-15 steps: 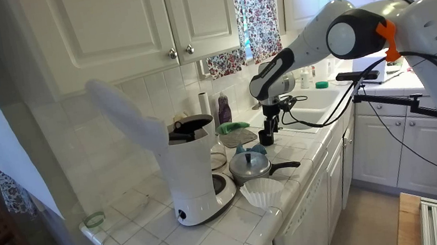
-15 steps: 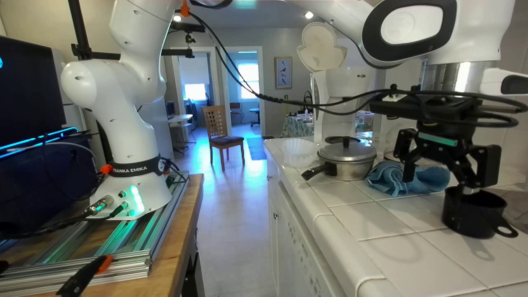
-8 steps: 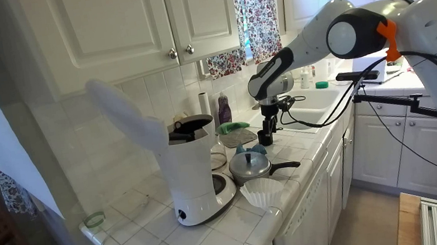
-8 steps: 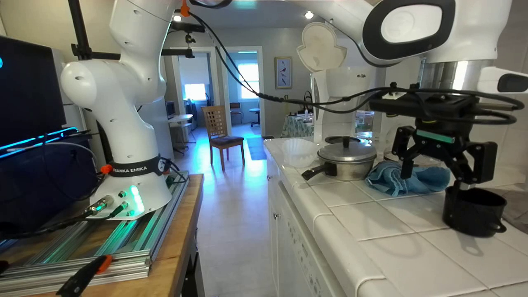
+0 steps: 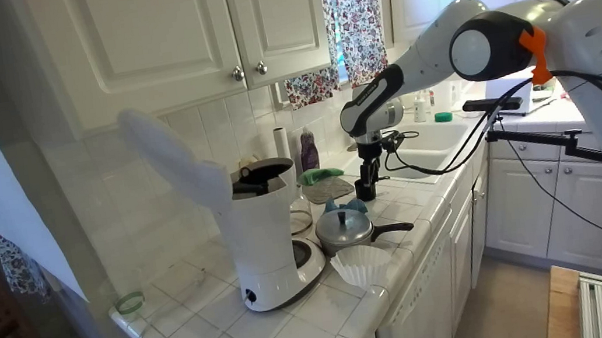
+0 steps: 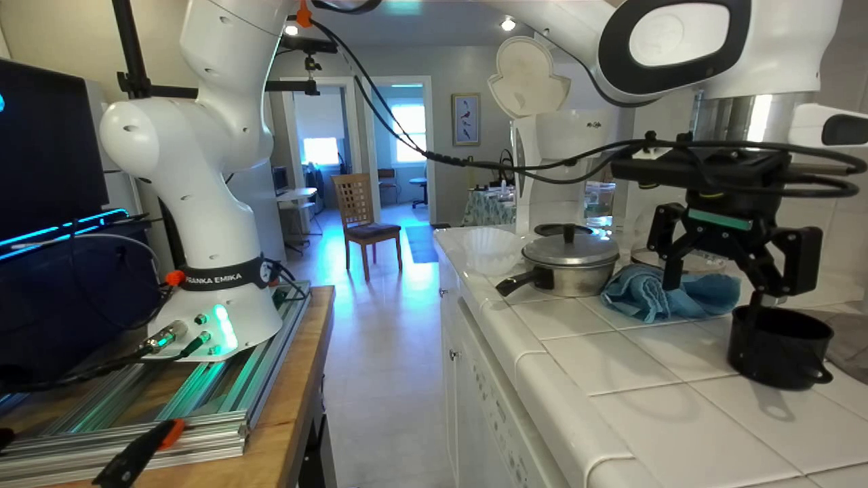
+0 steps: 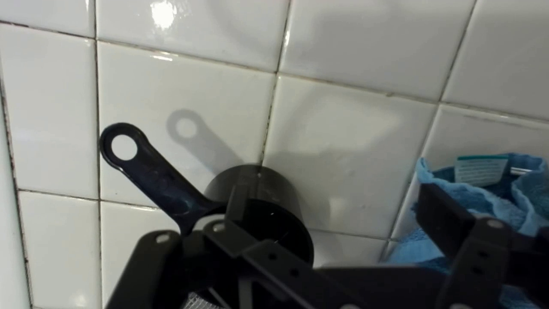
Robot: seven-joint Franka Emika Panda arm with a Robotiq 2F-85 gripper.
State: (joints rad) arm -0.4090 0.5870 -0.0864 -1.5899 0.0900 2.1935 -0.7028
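Note:
My gripper (image 6: 712, 298) is open, fingers spread wide, above the white tiled counter (image 6: 671, 413). A black cup (image 6: 780, 352) with a ring-ended handle stands upright on the tiles. One finger is at the cup's rim, overlapping its opening; whether it touches is unclear. In the wrist view the gripper (image 7: 343, 206) has that finger over the cup (image 7: 283, 231), and the handle (image 7: 158, 180) points up-left. The other finger is over a crumpled blue towel (image 7: 497, 193). In an exterior view the gripper (image 5: 370, 172) partly covers the cup (image 5: 363, 191).
A lidded metal pot (image 6: 569, 271) stands beyond the towel (image 6: 678, 295). A paper filter (image 5: 363, 266), white coffee maker (image 5: 261, 245) and glass carafe (image 5: 300, 213) are near it. A grey mat (image 5: 327, 190), green cloth (image 5: 319, 175) and sink (image 5: 432, 139) are close to the gripper.
The cup has turned slightly, its handle swinging nearer the camera's left in an exterior view. The gripper has shifted slightly and risen a little. It stays open.

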